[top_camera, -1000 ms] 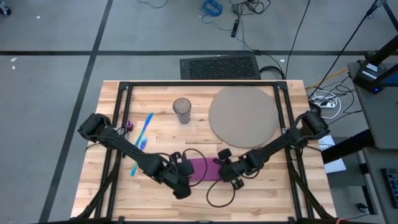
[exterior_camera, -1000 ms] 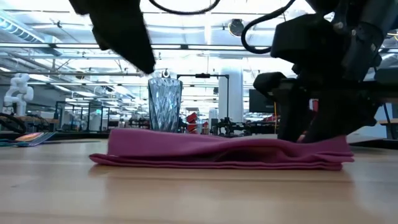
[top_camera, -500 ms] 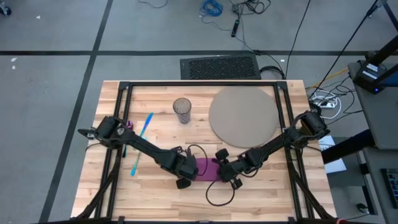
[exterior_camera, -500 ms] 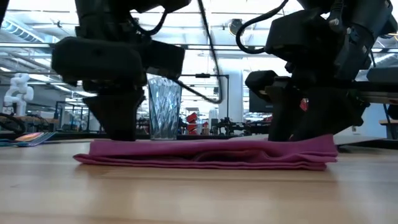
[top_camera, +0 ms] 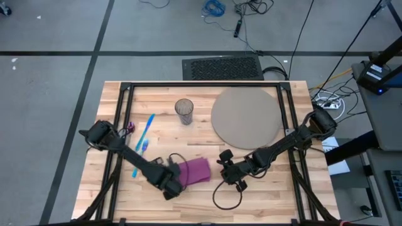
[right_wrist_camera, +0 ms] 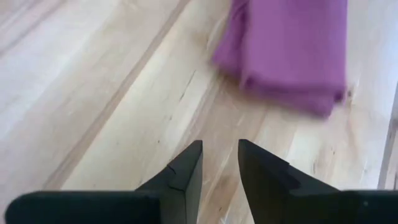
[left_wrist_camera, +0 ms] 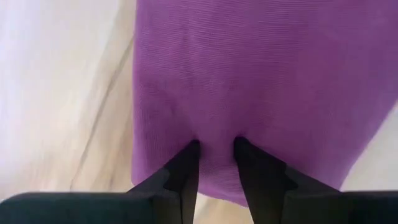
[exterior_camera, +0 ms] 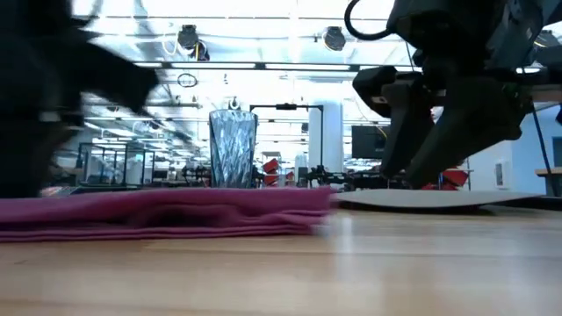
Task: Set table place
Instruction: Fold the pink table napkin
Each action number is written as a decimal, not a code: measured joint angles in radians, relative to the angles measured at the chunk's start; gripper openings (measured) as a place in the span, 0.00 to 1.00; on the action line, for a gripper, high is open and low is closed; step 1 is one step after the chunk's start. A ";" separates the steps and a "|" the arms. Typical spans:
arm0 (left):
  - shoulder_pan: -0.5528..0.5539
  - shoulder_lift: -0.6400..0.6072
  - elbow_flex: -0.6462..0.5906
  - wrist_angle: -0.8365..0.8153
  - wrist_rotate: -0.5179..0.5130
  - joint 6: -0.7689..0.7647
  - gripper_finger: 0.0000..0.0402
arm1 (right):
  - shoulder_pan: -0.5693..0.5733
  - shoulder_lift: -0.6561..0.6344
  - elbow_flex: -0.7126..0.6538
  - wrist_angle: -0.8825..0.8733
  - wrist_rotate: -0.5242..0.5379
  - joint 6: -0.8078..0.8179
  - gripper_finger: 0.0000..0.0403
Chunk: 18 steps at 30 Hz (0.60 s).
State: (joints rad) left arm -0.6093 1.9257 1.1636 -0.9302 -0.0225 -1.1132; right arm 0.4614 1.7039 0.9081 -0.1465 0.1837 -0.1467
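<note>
The left gripper (left_wrist_camera: 215,149) is pressing, fingers apart, on the left part of the folded purple cloth napkin (top_camera: 195,170), which lies flat on the light-wood plank table (top_camera: 264,201) near its front middle. The right gripper (right_wrist_camera: 220,152) hangs just right of the napkin, off the cloth, its fingers a narrow gap apart and holding nothing. The round grey-tan mat (top_camera: 245,117) sits far right; the clear ribbed glass (top_camera: 184,112) stands left of it; blue plastic cutlery (top_camera: 143,141) lies further left. No legible writing or labels.
</note>
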 joint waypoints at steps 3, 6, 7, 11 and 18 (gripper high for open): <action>-0.066 -0.038 -0.006 -0.083 0.021 -0.124 0.24 | 0.005 0.000 0.000 -0.002 0.000 0.000 0.22; -0.107 -0.084 0.016 -0.110 -0.035 -0.247 0.24 | 0.013 0.000 0.000 -0.001 0.000 0.002 0.22; -0.119 -0.111 0.034 -0.119 -0.098 -0.277 0.24 | 0.017 0.000 0.000 -0.001 0.000 0.003 0.22; -0.139 -0.189 0.120 -0.101 -0.356 -0.240 0.24 | 0.026 0.000 0.000 0.001 -0.002 0.004 0.22; -0.042 -0.170 0.148 -0.063 -0.401 0.091 0.24 | 0.033 0.000 0.000 0.000 -0.001 0.026 0.22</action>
State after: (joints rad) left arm -0.6518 1.7560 1.3120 -0.9928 -0.4232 -1.0223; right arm 0.4941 1.7035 0.9085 -0.1464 0.1827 -0.1205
